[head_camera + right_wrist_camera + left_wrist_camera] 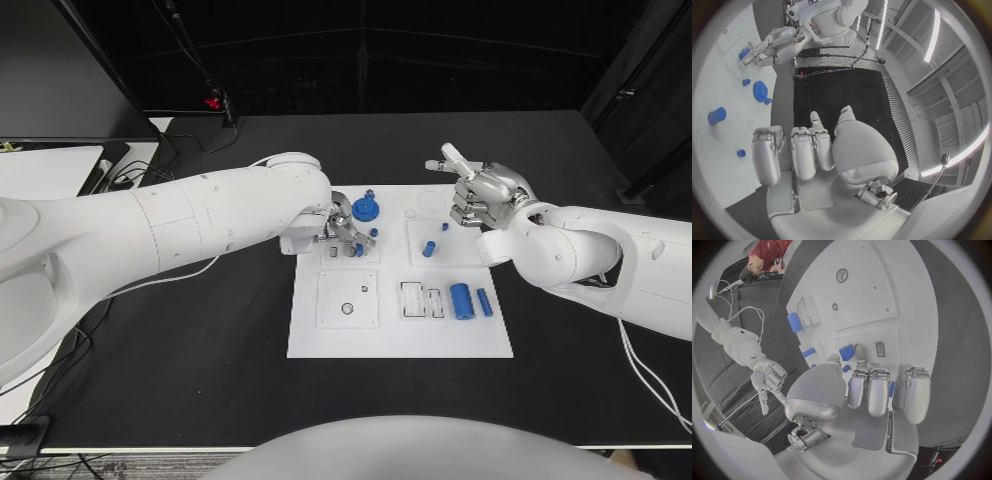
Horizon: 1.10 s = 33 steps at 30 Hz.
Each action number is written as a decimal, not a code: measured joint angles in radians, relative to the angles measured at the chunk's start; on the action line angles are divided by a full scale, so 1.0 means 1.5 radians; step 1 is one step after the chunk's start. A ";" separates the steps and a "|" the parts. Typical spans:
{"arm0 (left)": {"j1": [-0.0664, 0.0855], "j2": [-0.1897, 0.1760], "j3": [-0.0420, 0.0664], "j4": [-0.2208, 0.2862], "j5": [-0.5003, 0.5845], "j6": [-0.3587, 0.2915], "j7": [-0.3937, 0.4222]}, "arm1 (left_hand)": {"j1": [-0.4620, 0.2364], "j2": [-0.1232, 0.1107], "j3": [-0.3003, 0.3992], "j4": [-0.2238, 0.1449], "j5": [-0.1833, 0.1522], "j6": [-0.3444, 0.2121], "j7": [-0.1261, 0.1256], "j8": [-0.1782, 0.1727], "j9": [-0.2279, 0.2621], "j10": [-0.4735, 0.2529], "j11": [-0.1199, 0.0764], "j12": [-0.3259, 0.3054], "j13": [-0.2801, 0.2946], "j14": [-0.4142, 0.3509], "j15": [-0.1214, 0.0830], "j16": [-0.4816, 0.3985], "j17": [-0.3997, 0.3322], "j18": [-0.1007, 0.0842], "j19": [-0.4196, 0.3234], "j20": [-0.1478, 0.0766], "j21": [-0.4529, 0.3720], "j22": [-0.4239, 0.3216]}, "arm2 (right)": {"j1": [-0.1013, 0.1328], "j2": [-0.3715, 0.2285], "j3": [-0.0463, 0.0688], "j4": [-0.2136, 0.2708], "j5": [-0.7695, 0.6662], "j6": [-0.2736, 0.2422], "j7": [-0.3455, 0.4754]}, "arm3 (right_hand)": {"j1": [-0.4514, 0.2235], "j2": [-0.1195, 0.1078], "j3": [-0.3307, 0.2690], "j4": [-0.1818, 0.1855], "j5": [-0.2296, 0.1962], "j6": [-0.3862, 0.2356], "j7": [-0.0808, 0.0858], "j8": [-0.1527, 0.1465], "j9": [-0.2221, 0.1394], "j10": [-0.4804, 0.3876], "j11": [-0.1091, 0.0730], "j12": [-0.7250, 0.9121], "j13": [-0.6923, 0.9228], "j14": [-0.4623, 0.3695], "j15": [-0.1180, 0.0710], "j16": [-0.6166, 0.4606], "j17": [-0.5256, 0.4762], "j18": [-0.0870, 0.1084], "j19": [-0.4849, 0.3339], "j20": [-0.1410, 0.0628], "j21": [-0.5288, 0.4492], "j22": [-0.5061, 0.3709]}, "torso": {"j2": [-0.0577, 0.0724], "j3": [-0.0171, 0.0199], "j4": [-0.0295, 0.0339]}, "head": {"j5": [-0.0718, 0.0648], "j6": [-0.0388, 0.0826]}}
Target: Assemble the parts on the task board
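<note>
Head view: left hand point(340, 225) over task board point(398, 335) (blue parts point(462, 300))

Task board point(325, 340) mid-table, gear point(366, 209) at its far edge, 2 cylinders point(462, 300) near right

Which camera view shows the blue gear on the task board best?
The head view shows it best: the blue gear appears from above, on the task board beside the left hand. The right wrist view shows the gear small and from the side. In the left wrist view I cannot tell it apart.
</note>
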 measured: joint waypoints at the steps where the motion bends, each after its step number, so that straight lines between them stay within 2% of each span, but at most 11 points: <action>1: 0.000 0.000 0.000 0.000 0.000 0.000 0.000 | 0.000 0.000 0.000 0.000 0.001 0.000 0.000 -0.001 0.001 0.000 0.000 0.000 0.000 0.000 0.000 0.000 0.000 0.000 0.000 0.000 0.000 0.000 | 0.000 0.000 0.000 0.000 0.000 0.000 0.000 | 0.000 0.000 0.000 0.000 0.000 0.002 0.002 0.000 0.000 0.000 0.000 0.000 0.000 0.000 0.000 0.000 0.000 0.000 0.000 0.000 0.000 0.000 | 0.000 0.0001 0.0000 | 0.000 0.000; 13: 0.000 0.003 0.000 -0.003 0.000 0.000 0.000 | 0.004 0.003 0.000 0.000 0.004 0.000 0.000 -0.001 0.003 0.000 0.000 0.000 0.000 0.000 0.000 0.000 0.000 0.000 0.000 0.000 0.000 0.000 | 0.000 0.002 0.000 -0.004 0.000 -0.004 -0.005 | 0.003 0.003 0.000 0.000 0.000 0.002 0.002 0.001 0.000 -0.002 0.002 0.000 0.000 0.000 0.000 0.000 0.000 0.000 0.000 0.000 0.000 0.000 | 0.000 0.0003 0.0001 | -0.002 -0.002; 20: 0.000 0.005 0.000 -0.005 0.000 0.002 0.001 | 0.039 0.007 0.000 0.000 0.016 0.002 -0.002 -0.011 0.013 0.000 -0.005 0.000 0.000 -0.002 -0.002 0.000 0.000 0.000 -0.001 -0.004 0.000 0.000 | -0.001 0.004 -0.001 -0.006 0.000 -0.006 -0.008 | 0.003 0.003 0.000 0.000 0.000 0.002 0.002 0.002 0.000 -0.002 0.002 0.000 0.000 0.000 0.000 0.000 0.000 0.000 0.000 0.000 0.000 0.000 | -0.001 0.0003 0.0001 | -0.003 -0.003; 24: 0.000 0.005 0.000 -0.006 0.000 0.003 0.002 | 0.074 0.006 0.011 0.001 0.066 0.006 -0.006 -0.025 0.022 0.000 -0.005 0.000 0.002 -0.001 -0.006 0.000 0.000 0.000 0.000 -0.005 0.000 0.000 | -0.001 0.005 -0.001 -0.007 0.000 -0.007 -0.009 | 0.003 0.003 0.000 0.000 0.000 0.002 0.002 0.002 0.000 -0.001 0.004 0.000 0.000 0.000 0.000 0.000 0.000 0.000 0.000 0.000 0.000 0.000 | -0.001 0.0003 0.0000 | -0.004 -0.002; 33: 0.000 0.007 0.000 -0.007 0.000 0.006 0.008 | 0.144 -0.009 0.052 0.000 0.177 0.010 -0.010 -0.048 0.041 0.000 -0.010 0.007 0.004 0.001 -0.011 0.000 0.000 0.000 0.000 -0.010 0.000 0.000 | -0.002 0.005 -0.001 -0.010 0.000 -0.009 -0.011 | 0.006 0.006 0.000 0.000 0.000 0.002 0.002 0.002 0.000 0.000 0.005 0.000 0.001 0.000 0.000 0.000 0.000 0.000 0.000 0.000 0.000 0.000 | -0.001 0.0003 0.0000 | -0.004 -0.003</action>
